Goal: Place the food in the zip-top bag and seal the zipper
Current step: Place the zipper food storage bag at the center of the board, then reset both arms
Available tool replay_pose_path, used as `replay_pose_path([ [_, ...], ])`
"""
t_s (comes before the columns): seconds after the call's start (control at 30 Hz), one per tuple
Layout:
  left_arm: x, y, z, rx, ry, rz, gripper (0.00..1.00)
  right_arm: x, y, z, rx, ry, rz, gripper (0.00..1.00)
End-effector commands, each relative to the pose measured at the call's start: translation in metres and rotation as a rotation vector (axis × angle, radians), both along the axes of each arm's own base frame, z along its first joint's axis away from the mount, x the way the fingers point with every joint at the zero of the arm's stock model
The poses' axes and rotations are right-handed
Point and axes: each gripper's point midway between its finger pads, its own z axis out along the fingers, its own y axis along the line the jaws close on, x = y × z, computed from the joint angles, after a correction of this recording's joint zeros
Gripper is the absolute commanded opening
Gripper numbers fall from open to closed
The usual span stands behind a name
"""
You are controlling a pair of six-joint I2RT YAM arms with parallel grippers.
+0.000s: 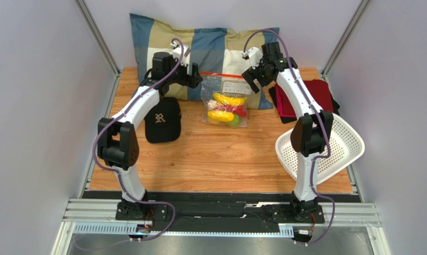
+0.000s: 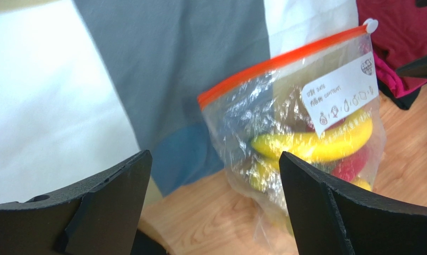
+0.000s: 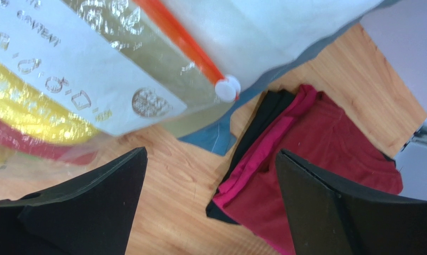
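Leaning against the pillow (image 1: 146, 37), the zip-top bag (image 1: 224, 101) stood between the two grippers, free of both. The food (image 1: 226, 111) was all inside it as far as could be seen: a yellow banana (image 2: 311, 143) over red, green and smaller yellow pieces, with nothing loose on the table (image 1: 221, 159). The zipper (image 2: 279, 61) ran as one flat orange line, and its white slider (image 3: 227, 88) sat at the end nearest the right gripper (image 3: 210, 151). Filling looked done and the seal probably was too, though the pictures did not prove the strip was pressed shut along its whole length.

The left gripper (image 2: 214, 155) hung with its fingers spread wide and nothing between them; the bag lay ahead of it and off to one side. The right gripper was equally wide and empty, with the slider just ahead of its open gap.

Room was tight behind the bag, where the pillow backed it. Beyond the right gripper lay folded red cloth (image 3: 327, 138), and a black cap (image 1: 162, 119) sat on the near side of the left gripper. A white basket (image 1: 343, 143) overhung the table edge beside the right arm. Bare wood in front of the bag offered the freest path for retreat.
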Motion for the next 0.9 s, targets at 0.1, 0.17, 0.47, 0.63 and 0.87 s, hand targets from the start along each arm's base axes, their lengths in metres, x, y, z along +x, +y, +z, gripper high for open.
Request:
replay_pose_path([
  [0.1, -0.071, 0.045, 0.056, -0.009, 0.052, 0.027, 0.99, -0.050, -0.018, 0.103, 0.174, -0.139, -0.042, 0.96],
  [0.17, -0.093, 0.057, 0.067, 0.035, 0.105, 0.024, 0.99, -0.068, -0.013, 0.105, 0.250, -0.097, -0.024, 0.97],
  [0.47, -0.172, 0.089, 0.070, 0.173, 0.211, 0.029, 0.99, -0.153, -0.024, 0.086, 0.424, 0.083, -0.124, 0.98],
  [0.63, -0.210, 0.097, 0.045, 0.188, 0.275, 0.042, 0.99, -0.204, -0.026, 0.049, 0.470, 0.218, -0.149, 0.98],
  [0.87, -0.238, 0.109, 0.004, 0.216, 0.353, 0.093, 0.99, -0.227, -0.044, 0.008, 0.411, 0.213, -0.238, 0.98],
])
